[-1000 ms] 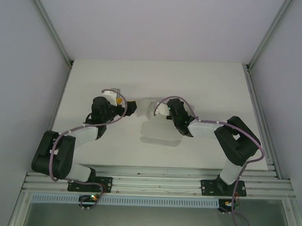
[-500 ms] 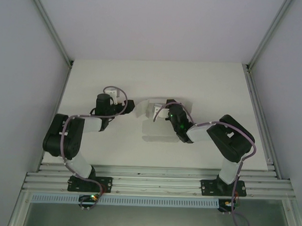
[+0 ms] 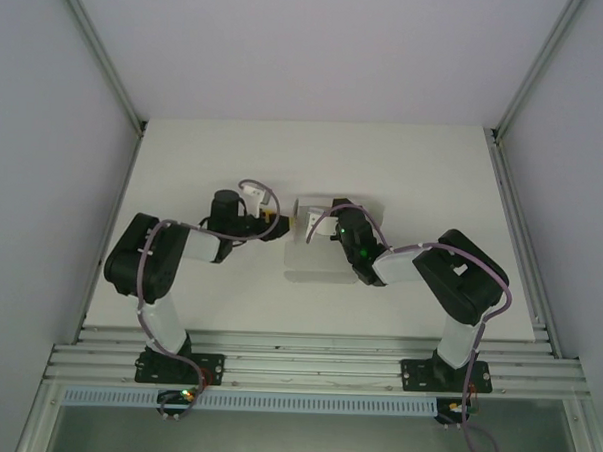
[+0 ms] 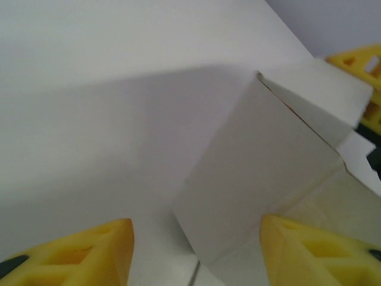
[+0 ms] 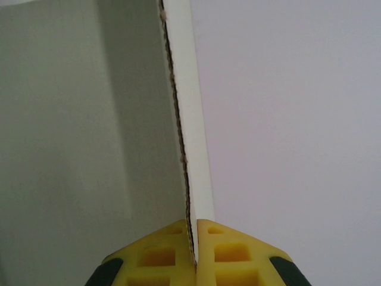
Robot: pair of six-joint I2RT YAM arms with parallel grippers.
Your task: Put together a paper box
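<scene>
The left gripper (image 3: 279, 225) has swung in from 9 o'clock, its jaws narrowing but still apart beside a raised flap of the paper box (image 3: 315, 262) at the centre of the surface (image 3: 184, 161). The right gripper (image 5: 195, 229) stays pinched on a panel edge, so folding looks imminent.

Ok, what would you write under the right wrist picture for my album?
Right end effector pinching the thin edge of the white paper box.

Right end effector (image 5: 195, 229): yellow fingers (image 5: 158, 259) pinched on the thin edge of the paper box (image 5: 83, 137). Raw cardboard edge runs straight up from the fingertips, shaded panel left.
</scene>
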